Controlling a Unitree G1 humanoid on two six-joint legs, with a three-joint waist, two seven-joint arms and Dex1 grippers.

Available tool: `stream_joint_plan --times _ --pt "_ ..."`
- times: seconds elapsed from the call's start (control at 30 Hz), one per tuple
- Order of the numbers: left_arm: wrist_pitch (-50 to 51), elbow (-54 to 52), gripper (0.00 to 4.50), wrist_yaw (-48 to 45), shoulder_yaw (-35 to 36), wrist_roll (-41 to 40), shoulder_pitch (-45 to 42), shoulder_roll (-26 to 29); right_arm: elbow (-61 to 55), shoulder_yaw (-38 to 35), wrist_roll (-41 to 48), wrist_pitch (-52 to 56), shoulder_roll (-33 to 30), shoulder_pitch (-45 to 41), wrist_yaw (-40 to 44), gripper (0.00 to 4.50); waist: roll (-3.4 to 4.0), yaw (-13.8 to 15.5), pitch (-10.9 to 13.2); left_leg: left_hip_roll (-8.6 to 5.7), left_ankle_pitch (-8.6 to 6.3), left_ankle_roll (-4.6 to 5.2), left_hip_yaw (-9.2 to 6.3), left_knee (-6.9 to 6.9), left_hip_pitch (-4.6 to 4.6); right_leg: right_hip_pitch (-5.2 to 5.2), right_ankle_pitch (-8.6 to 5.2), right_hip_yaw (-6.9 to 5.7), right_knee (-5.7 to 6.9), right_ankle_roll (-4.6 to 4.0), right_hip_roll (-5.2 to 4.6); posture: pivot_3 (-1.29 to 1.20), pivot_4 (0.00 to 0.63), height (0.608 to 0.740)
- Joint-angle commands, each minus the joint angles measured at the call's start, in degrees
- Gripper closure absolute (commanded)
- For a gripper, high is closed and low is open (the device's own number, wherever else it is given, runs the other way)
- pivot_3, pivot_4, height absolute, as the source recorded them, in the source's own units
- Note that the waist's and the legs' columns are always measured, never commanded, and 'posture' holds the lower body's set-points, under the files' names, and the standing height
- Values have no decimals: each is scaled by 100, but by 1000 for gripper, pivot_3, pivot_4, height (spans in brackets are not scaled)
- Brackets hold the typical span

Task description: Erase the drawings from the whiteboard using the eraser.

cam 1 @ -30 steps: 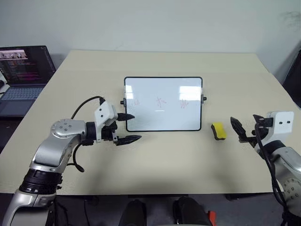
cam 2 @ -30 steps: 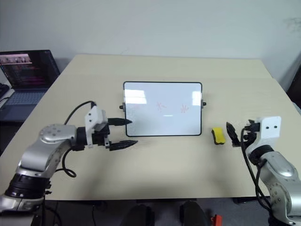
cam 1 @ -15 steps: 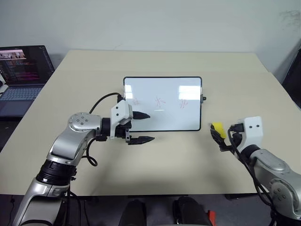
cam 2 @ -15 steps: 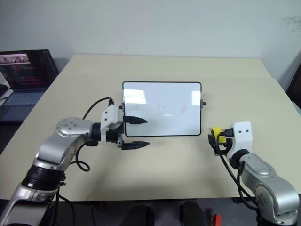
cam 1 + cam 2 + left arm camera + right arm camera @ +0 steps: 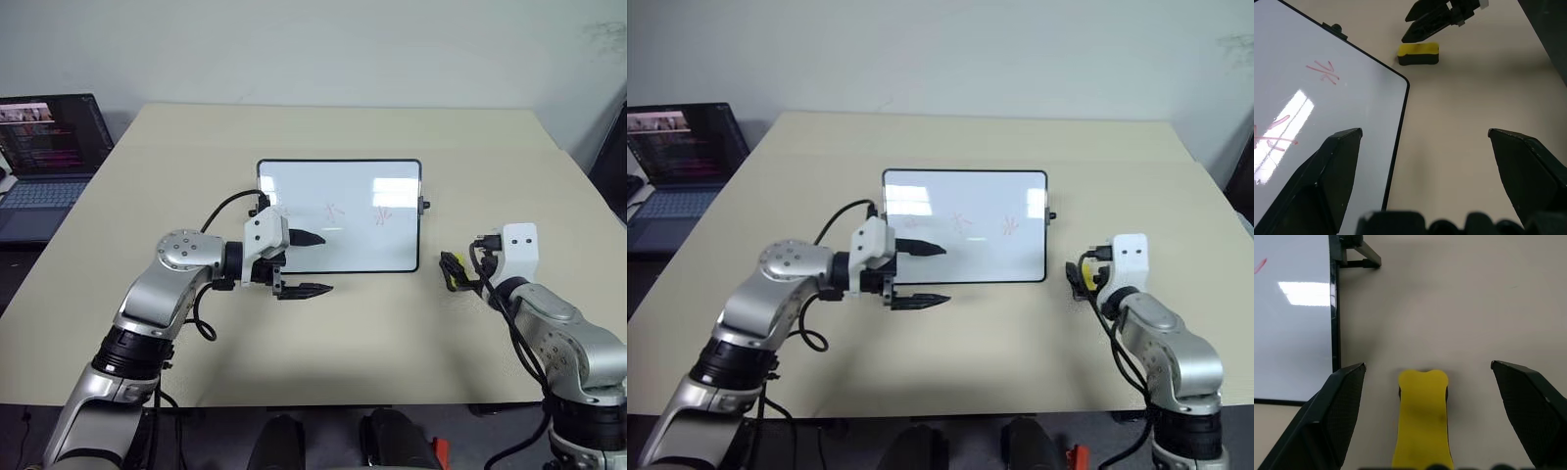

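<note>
Reaching in from the right, the right gripper (image 5: 1426,382) points forward with its jaws spread wide on either side of the eraser (image 5: 1422,416), which lies flat on the surface between them, touched by neither finger. The left gripper (image 5: 306,263) points across toward the right, jaws also wide and holding nothing; one finger hangs over the lower left corner of the whiteboard (image 5: 343,186), the other over the bare surface just in front of the board's near edge. The whiteboard stands propped up at the middle of the beige surface (image 5: 323,333), with the eraser just beside its right near corner. The drawings (image 5: 334,211), three faint red scribbles, sit in a row across the board's middle, all unwiped. A plain pale wall stands behind. An open laptop (image 5: 44,157) rests off the far left edge, well apart from the board.
</note>
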Motion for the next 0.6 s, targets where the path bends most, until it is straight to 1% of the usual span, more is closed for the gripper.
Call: stream_joint_plan --times 0.03,0.6 --pt "-127 -25 0 -48 -16 54 -164 -40 64 -126 -107 -171 24 -151 36 25 0 1 0 0 0 0 0 0 0 0 0 0 0 0 0 0 150 740" --pt "-233 84 0 -124 -25 157 -192 -163 271 96 -348 -134 234 -99 180 25 1 -2 1 0 0 0 -1 0 -1 -1 0 0 0 0 0 0 150 740"
